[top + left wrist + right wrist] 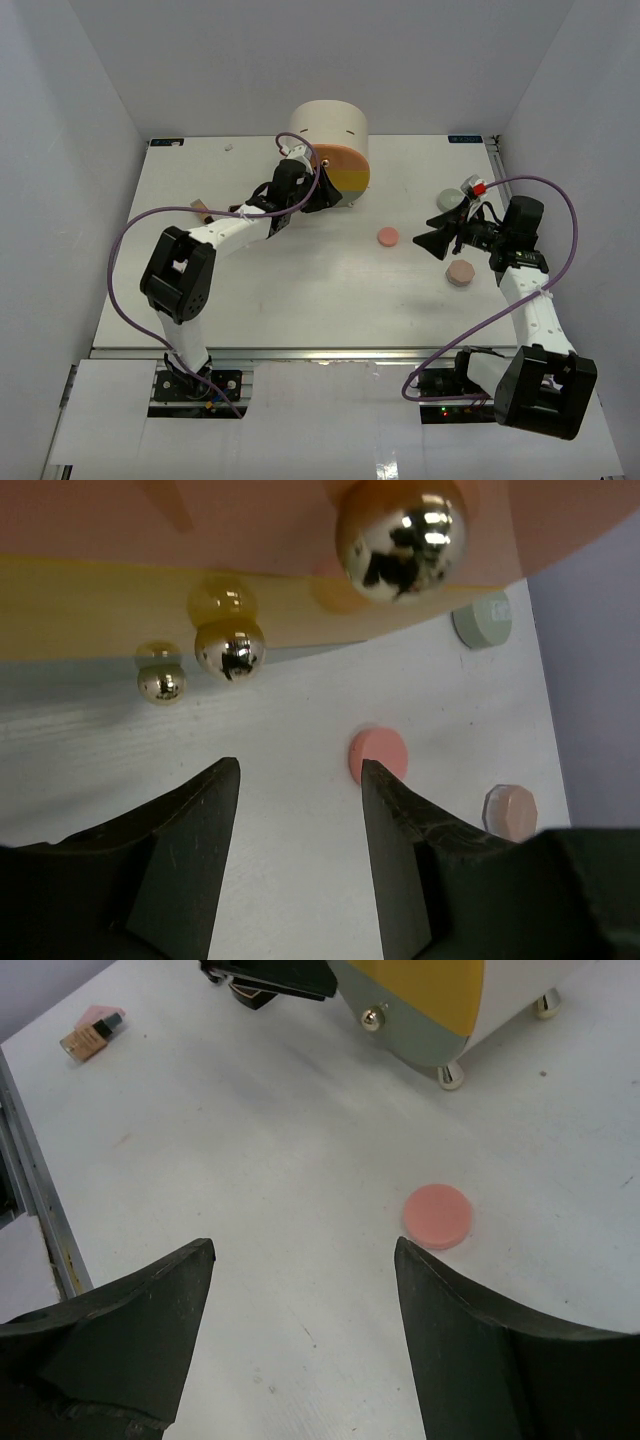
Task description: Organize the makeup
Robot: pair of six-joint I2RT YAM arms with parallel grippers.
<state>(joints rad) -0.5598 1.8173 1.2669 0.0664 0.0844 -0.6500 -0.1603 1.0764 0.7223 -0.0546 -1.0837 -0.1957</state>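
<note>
- We judge the pink compact light, rigid and smooth; we would grip it across its rim.
- It is a flat, matte pink disc lying ahead of the right gripper, slightly right of its centre line.
- Both grippers stand spread and empty; the left gripper faces the drawer unit.

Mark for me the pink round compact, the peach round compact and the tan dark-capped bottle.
Pink round compact (437,1215): right wrist view, middle of its flat top.
Peach round compact (460,272): top external view, centre of its lid.
Tan dark-capped bottle (88,1040): right wrist view, middle of its tan body.
</note>
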